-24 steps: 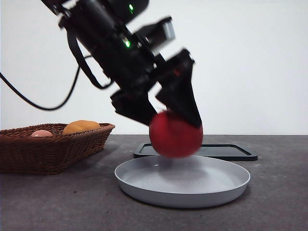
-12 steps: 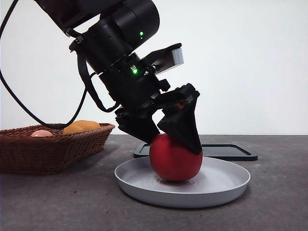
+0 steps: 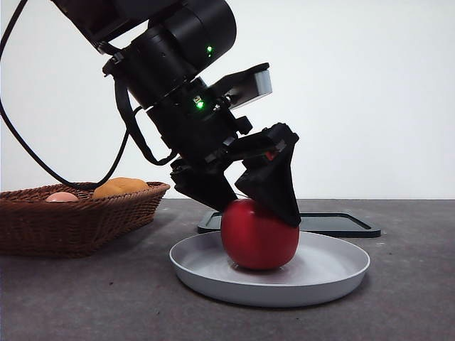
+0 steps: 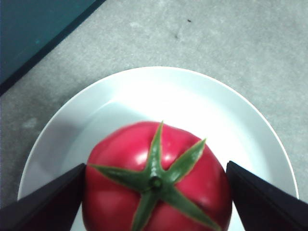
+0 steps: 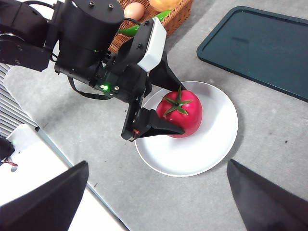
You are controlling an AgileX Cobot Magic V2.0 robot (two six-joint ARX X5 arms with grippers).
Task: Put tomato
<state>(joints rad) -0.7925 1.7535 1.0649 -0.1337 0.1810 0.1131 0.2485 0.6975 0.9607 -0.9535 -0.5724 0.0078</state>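
The glossy red tomato with its green stem rests on the round white plate near the table's middle. My left gripper comes down from the upper left and is opening around the tomato, one black jaw on each side. The left wrist view shows the tomato between both jaws over the plate. My right gripper is open and empty, high above the table, looking down on the tomato, the plate and the left gripper.
A brown wicker basket stands at the left with an orange-yellow fruit and a small pink fruit. A flat dark tray lies just behind the plate. The basket and tray also show from above.
My left gripper has lowered the tomato from just above the plate onto it. Over the last half second it has hardly moved.
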